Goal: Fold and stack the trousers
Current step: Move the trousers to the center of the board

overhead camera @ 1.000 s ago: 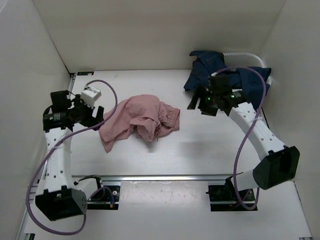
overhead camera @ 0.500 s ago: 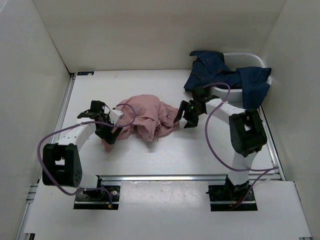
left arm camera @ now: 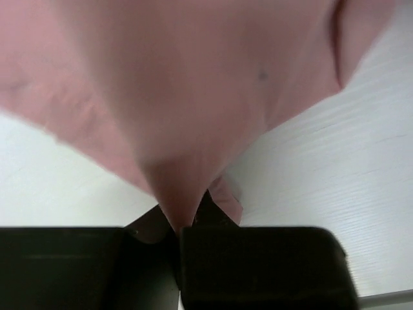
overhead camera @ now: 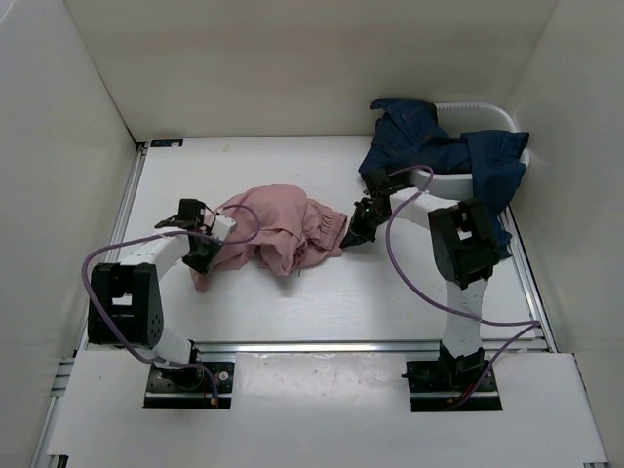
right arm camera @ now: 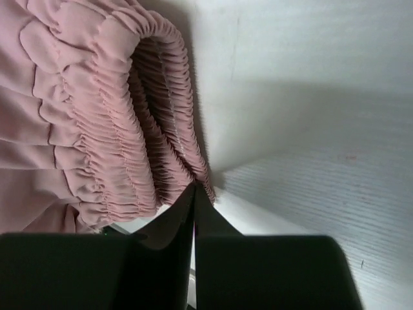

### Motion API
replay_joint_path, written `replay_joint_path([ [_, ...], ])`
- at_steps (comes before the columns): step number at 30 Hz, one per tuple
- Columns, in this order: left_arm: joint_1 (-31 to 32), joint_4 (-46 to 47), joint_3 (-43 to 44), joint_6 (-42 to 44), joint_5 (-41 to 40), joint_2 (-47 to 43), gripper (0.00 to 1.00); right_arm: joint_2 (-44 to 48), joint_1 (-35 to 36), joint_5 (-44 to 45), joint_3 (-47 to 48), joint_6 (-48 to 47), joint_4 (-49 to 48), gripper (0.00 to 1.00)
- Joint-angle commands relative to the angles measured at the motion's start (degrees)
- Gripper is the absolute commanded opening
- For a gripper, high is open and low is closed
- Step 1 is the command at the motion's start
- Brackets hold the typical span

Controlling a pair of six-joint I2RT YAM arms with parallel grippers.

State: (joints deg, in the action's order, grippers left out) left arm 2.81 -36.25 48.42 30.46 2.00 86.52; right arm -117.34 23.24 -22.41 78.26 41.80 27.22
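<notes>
Now down from earlier hover, left jaws, right jaws clamp pink trousers.

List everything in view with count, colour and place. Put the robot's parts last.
pink trousers: one pair, dusty pink, crumpled mid-table between the grippers.
jeans: one pair, dark blue, heaped at the far right, draped over the container.
container: one, white, far right corner, mostly hidden by the jeans.
table: one, white, walls on three sides.
left gripper: one, black, shut on the pink trousers' left edge.
right gripper: one, black, shut on their gathered waistband at the right.
</notes>
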Motion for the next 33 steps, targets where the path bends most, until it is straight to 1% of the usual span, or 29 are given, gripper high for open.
replay_joint_path([
  [1,-5.3,-0.7,2.5,1.4,-4.5,-8.0,0.14,5.4,-1.1,-2.9,-1.0,-1.9,3.7,0.00],
  [2,-6.9,-2.1,3.5,2.9,-5.5,-10.0,0.14,7.6,-1.1,-1.5,-1.6,-2.9,5.1,0.00],
  [3,-8.6,-2.9,4.5,6.1,-7.7,-12.1,0.14,12.4,-1.6,0.0,-2.3,-5.7,7.1,0.00],
  [4,-12.1,-3.6,6.7,7.8,-8.6,-15.9,0.14,14.9,-1.6,1.6,-3.5,-7.2,12.1,0.00],
  [5,-14.0,-4.6,7.8,9.5,-9.1,-17.7,0.14,17.3,-1.6,2.9,-4.4,-8.5,14.7,0.00],
  [6,-15.9,-6.8,9.0,12.7,-9.1,-19.3,0.14,22.4,-2.2,3.6,-5.4,-9.5,17.1,0.00],
  [7,-19.2,-8.1,10.2,14.1,-9.6,-20.5,0.14,25.0,-2.2,3.6,-6.5,-11.2,19.2,0.00],
  [8,-20.1,-9.4,12.5,15.1,-10.3,-22.4,0.14,27.8,-2.2,3.6,-8.9,-11.2,22.6,0.00],
  [9,-21.2,-10.7,13.7,16.2,-10.3,-23.0,0.14,33.5,-2.8,3.6,-10.0,-11.2,23.8,0.00],
  [10,-22.0,-12.8,15.1,16.7,-10.9,-23.0,0.14,36.3,-2.9,3.6,-10.6,-11.2,25.1,0.00],
  [11,-23.5,-13.5,18.2,16.7,-10.9,-23.0,0.14,38.6,-4.7,3.6,-10.6,-11.2,27.6,0.00],
  [12,-24.1,-14.0,19.9,16.7,-10.9,-22.3,0.14,42.0,-5.7,4.2,-9.3,-11.2,29.1,0.00],
  [14,-25.4,-14.5,23.8,16.7,-10.3,-20.3,0.14,43.8,-8.4,4.2,-5.4,-12.3,32.2,0.00],
  [15,-25.4,-14.6,28.0,16.7,-10.3,-17.0,0.14,43.8,-10.9,4.8,-3.2,-12.9,34.6,0.00],
  [16,-25.4,-14.6,30.0,16.7,-10.3,-15.1,0.14,43.8,-12.2,4.8,1.4,-13.7,35.8,0.00],
  [17,-25.9,-14.6,32.1,16.1,-10.8,-13.0,0.14,43.3,-14.5,4.2,3.3,-15.3,36.7,0.00],
  [18,-25.9,-14.6,35.8,16.1,-11.4,-8.7,0.14,42.2,-15.8,4.2,4.7,-16.2,37.5,0.00],
  [19,-25.9,-14.6,37.5,16.1,-11.9,-6.5,0.14,41.7,-17.0,4.2,5.7,-17.0,39.5,0.00],
  [21,-26.5,-14.6,41.6,14.8,-14.5,-1.0,0.14,41.1,-21.3,4.2,4.6,-19.7,40.7,0.00],
  [24,-27.0,-14.6,44.6,14.2,-16.9,2.6,0.14,41.1,-28.2,1.4,-0.3,-22.7,41.8,0.00],
  [25,-27.0,-14.6,44.7,14.2,-16.9,2.6,0.14,41.8,-31.1,0.7,-0.8,-23.5,43.4,0.00],
  [27,-27.6,-14.6,44.7,15.3,-17.5,1.5,0.14,44.1,-31.8,4.5,-0.8,-24.2,45.0,0.00],
  [29,-27.6,-15.2,41.6,17.2,-16.1,-1.5,0.14,47.2,-31.8,7.4,-3.2,-24.2,45.6,0.00],
  [30,-27.6,-15.8,39.7,19.7,-13.3,-2.7,0.16,47.9,-31.8,7.4,-4.5,-24.2,45.6,0.00],
  [31,-27.0,-15.8,35.2,19.7,-12.6,-4.2,0.17,48.4,-31.8,4.6,-6.3,-24.2,44.2,0.00],
  [32,-26.5,-15.8,32.9,19.7,-12.6,-6.5,0.17,49.0,-31.0,2.4,-10.4,-24.2,41.1,0.03],
  [33,-25.9,-15.8,30.8,19.7,-12.6,-7.4,0.17,49.7,-30.4,0.3,-12.5,-22.6,39.2,0.13],
])
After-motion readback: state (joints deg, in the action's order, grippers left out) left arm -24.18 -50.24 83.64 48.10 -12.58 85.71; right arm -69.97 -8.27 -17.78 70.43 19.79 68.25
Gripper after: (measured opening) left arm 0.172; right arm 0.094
